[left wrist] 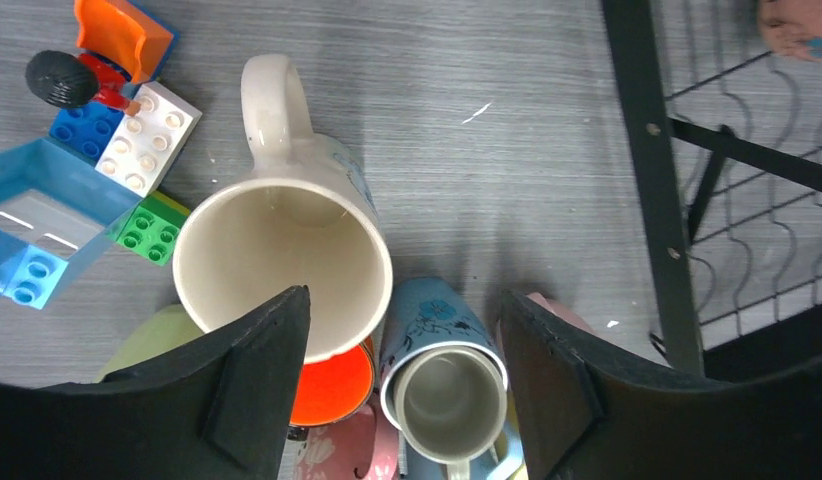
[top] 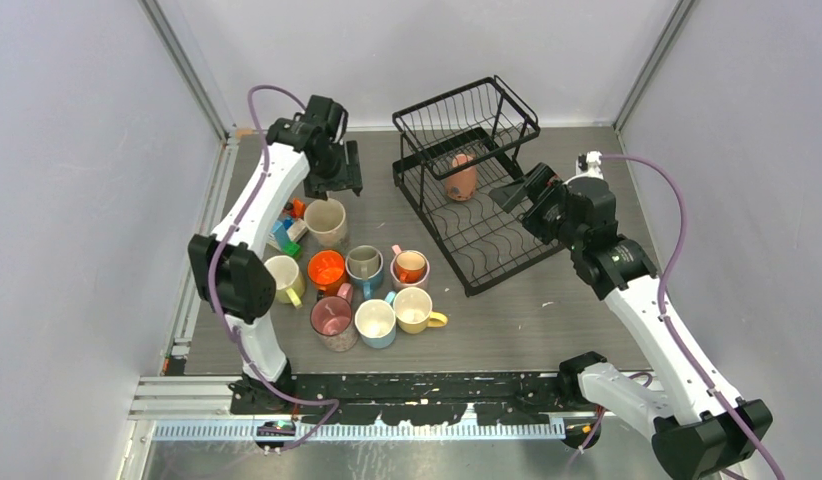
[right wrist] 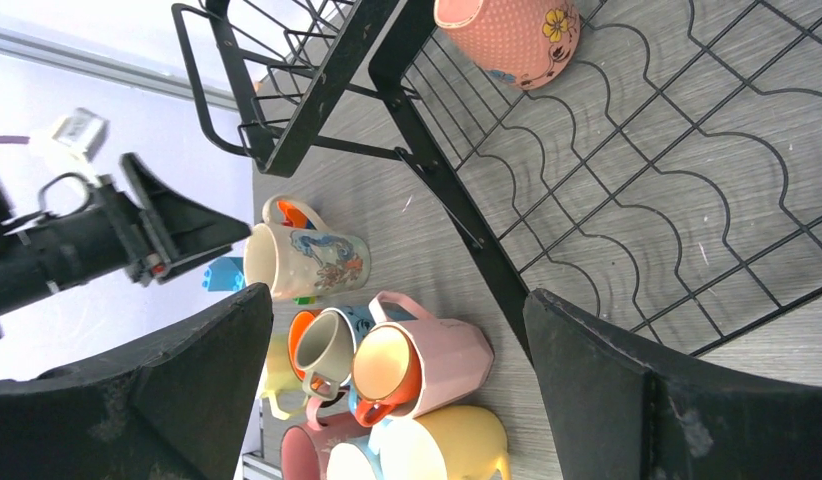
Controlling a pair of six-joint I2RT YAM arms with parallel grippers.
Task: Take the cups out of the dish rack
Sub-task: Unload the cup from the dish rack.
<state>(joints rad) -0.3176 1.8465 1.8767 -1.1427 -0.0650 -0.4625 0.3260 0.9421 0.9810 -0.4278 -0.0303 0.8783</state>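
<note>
Grey table (top: pixel 557 325), white walls (top: pixel 77 150), dish rack (top: pixel 487 240)

Heaped at nine o'clock on the grey wood-grain table (top: pixel 547 320): blue, white, green and orange toy bricks (top: pixel 284 234), touching.

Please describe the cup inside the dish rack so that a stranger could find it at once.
Look at the large black wire dish rack at the far side of the table. On its lower slotted tray lies one salmon-pink dotted cup with a small yellow flower. It is the only cup in the rack; the other glossy cups stand grouped on the table to its left.
</note>
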